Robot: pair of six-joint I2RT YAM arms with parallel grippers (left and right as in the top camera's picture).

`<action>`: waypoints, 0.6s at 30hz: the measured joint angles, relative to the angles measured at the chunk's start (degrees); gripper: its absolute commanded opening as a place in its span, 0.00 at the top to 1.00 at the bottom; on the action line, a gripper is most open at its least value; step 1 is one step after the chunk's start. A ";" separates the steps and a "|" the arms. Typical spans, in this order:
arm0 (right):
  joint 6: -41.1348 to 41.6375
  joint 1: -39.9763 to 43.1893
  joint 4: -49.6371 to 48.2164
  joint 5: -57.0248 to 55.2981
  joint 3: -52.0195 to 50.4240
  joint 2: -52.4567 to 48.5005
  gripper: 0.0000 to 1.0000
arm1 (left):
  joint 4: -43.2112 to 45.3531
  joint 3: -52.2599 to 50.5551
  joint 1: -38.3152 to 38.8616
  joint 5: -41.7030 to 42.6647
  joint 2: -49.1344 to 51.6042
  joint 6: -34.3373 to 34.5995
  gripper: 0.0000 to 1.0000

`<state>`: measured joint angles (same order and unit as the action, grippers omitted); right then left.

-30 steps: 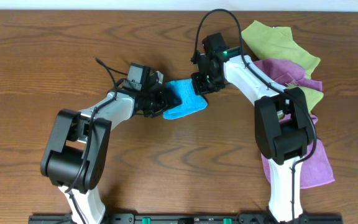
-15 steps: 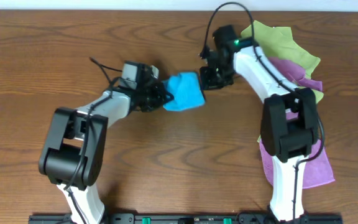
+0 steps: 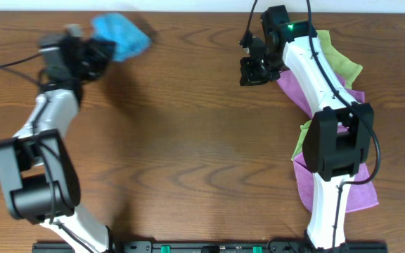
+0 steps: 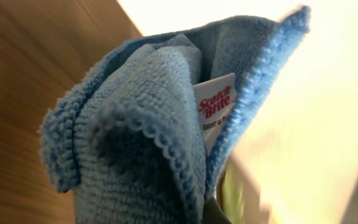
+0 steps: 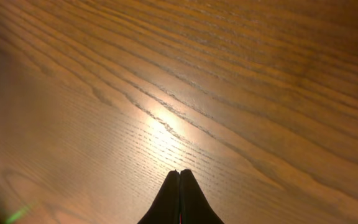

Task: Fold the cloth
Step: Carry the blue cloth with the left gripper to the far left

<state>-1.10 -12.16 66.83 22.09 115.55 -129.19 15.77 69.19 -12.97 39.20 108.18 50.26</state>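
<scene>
Cloth, overhead: the sky-blue cloth (image 3: pixel 121 35) is bunched and motion-blurred near the far left edge of the table (image 3: pixel 188 140).
Cloth, left wrist: it (image 4: pixel 148 130) fills the middle of the frame in rumpled folds. This view also shows a stitched hem and a white tag (image 4: pixel 216 106) with red Scotch-Brite lettering.
Left fingers (image 3: pixel 98 50): clamped on the cloth. They are blurred overhead and hidden behind the fabric in the wrist view.
Right fingers (image 5: pixel 171 200): the tips are pressed together over bare, glaring wood (image 5: pixel 166 74). Overhead they (image 3: pixel 250 74) sit well apart from the cloth.
Overhead only: lime-green cloths (image 3: pixel 346 67) and purple cloths (image 3: pixel 357 190) lie under the right arm.
</scene>
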 measured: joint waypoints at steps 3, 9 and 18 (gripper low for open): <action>-0.09 0.00 -1.14 0.00 0.00 0.00 0.99 | -0.87 0.07 -4.35 -2.82 -0.28 2.80 0.94; -0.24 0.00 -2.40 0.00 0.00 0.00 0.99 | -2.64 0.07 -6.38 -7.21 -0.20 5.53 0.94; -0.28 -0.35 -1.42 0.00 0.00 -0.02 0.98 | -3.19 0.07 -6.47 -13.64 5.38 11.56 0.94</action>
<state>-1.39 -12.51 65.41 22.09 115.55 -129.21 12.58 69.25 -19.44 25.56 113.56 61.82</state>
